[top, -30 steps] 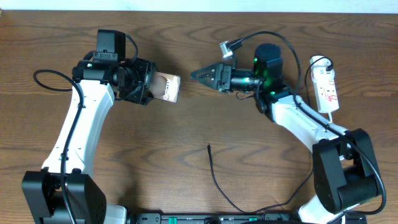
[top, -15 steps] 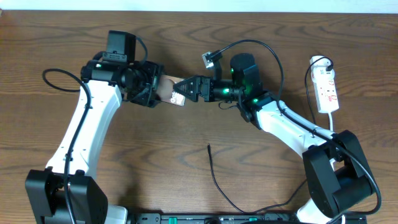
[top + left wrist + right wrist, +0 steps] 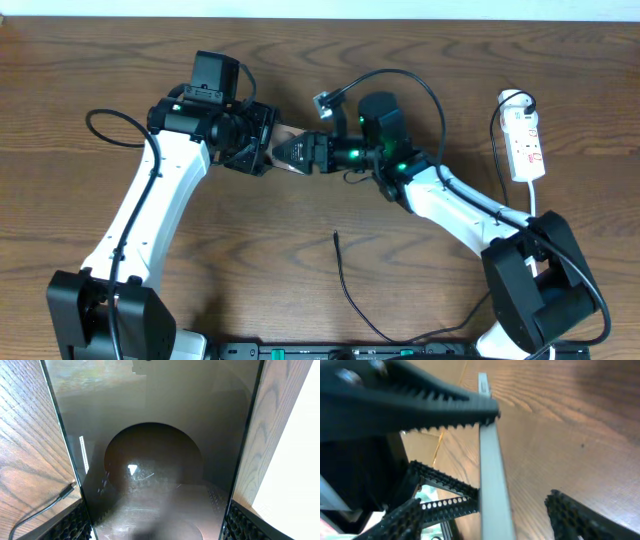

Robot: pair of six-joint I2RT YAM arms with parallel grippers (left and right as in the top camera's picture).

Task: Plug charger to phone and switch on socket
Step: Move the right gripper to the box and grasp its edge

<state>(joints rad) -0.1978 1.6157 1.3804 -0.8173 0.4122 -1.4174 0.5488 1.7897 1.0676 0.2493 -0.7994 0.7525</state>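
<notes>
Flat dark smartphone [image 3: 150, 460] above brown wood-grain table [image 3: 250, 260]
Clamped by left gripper [image 3: 157, 522]; right gripper [image 3: 522, 455] jaws gape around its end.

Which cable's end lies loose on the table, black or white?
The black charger: its plug tip lies free on the table, touching nothing. The white cord runs from the socket strip.

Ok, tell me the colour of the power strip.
The power strip is white with red marks; best seen overhead.
</notes>
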